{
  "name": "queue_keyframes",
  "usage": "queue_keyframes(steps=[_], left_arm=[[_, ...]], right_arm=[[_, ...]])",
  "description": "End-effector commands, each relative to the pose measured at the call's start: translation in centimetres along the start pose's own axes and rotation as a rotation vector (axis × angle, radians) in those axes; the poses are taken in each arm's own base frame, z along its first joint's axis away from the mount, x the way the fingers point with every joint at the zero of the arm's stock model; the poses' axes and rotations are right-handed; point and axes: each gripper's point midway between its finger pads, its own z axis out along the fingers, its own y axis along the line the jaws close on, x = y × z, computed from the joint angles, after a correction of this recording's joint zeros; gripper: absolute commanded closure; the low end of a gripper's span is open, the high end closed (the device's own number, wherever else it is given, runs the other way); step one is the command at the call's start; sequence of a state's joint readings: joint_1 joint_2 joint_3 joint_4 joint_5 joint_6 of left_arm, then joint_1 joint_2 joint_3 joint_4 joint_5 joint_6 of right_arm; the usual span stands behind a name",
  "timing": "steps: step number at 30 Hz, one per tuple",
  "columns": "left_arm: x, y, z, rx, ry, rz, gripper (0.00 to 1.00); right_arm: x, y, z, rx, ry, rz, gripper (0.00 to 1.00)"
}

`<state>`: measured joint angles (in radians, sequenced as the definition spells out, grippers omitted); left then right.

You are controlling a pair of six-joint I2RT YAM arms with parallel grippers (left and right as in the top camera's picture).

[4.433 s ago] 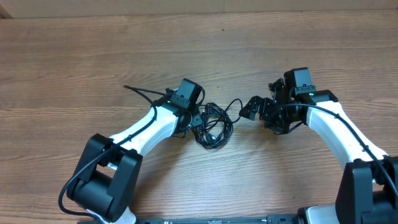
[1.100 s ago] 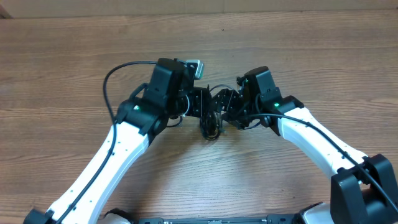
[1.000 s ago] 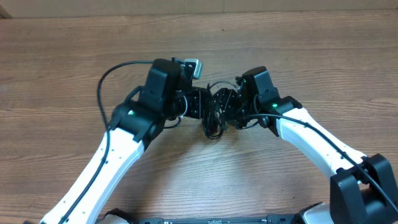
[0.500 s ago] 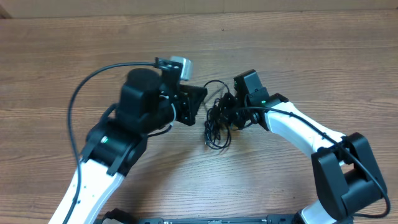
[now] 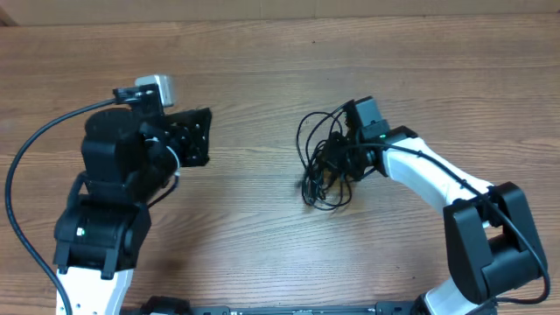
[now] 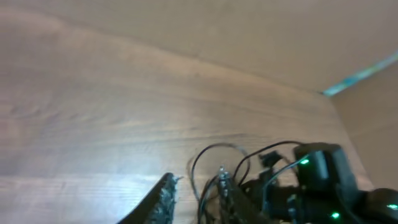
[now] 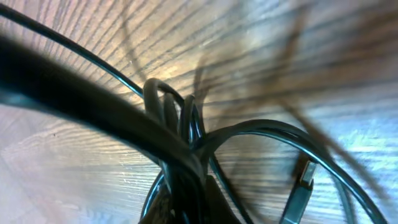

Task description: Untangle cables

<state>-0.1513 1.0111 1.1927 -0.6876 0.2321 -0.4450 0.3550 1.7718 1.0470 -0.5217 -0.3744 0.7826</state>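
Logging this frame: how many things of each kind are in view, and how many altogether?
Tangled black cable bundle: 1 (the separate strands cannot be counted)
Grippers: 2, the left gripper and the right gripper
Wooden table: 1
Total: 4

wooden table [image 5: 262, 262], grain running sideways; pale board [image 5: 262, 9] along far edge, teal strip [image 6: 364, 73]
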Motion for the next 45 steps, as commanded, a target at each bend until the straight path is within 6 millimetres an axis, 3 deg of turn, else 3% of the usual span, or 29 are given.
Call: queue_keyframes(steps=[1, 3, 4, 5, 8, 12, 18, 22, 29, 35, 41, 45], left_arm=[[0.8, 0.1, 0.9, 0.010, 0.063, -0.029, 0.67], [1.8, -0.1, 1.8, 0.035, 0.123, -0.043, 0.48], [2.3, -0.3, 2.2, 0.054, 0.151, -0.050, 0.44], [2.9, -0.8, 2.7, 0.086, 0.188, -0.059, 0.44], [4.7, -2.5, 3.9, 0.217, 0.307, -0.086, 0.59], [7.3, -3.8, 5.5, 0.311, 0.442, -0.077, 0.60], [12.8, -6.0, 8.1, 0.370, 0.635, -0.008, 0.50], [15.1, -6.8, 8.8, 0.376, 0.703, 0.034, 0.41], [18.1, -5.9, 9.6, 0.308, 0.720, 0.274, 0.35], [21.8, -2.9, 8.0, 0.161, 0.825, 0.315, 0.45], [20.5, -0.7, 6.5, 0.039, 0.689, 0.297, 0.46], [19.3, 0.7, 6.8, -0.054, 0.501, 0.206, 0.45]], right_arm=[[-0.3, 0.3, -0.6, -0.018, -0.011, -0.179, 0.96], [-0.6, 1.2, -1.6, -0.038, -0.034, -0.242, 0.96], [-0.6, 1.7, -2.1, -0.047, -0.045, -0.265, 0.96], [-0.8, 2.2, -2.7, -0.060, -0.061, -0.290, 0.96], [-0.9, 3.1, -4.0, -0.087, -0.091, -0.307, 0.96], [-0.9, 3.2, -4.2, -0.090, -0.094, -0.301, 0.96], [-0.7, 3.1, -4.1, -0.089, -0.088, -0.298, 0.96], [-0.5, 2.8, -4.1, -0.077, -0.076, -0.291, 0.96], [-0.5, 2.8, -4.1, -0.074, -0.078, -0.291, 0.91], [-0.4, 2.6, -4.1, -0.067, -0.070, -0.287, 0.90], [-0.3, 2.5, -4.1, -0.066, -0.068, -0.286, 0.90], [-0.3, 2.5, -4.1, -0.066, -0.068, -0.286, 0.90]])
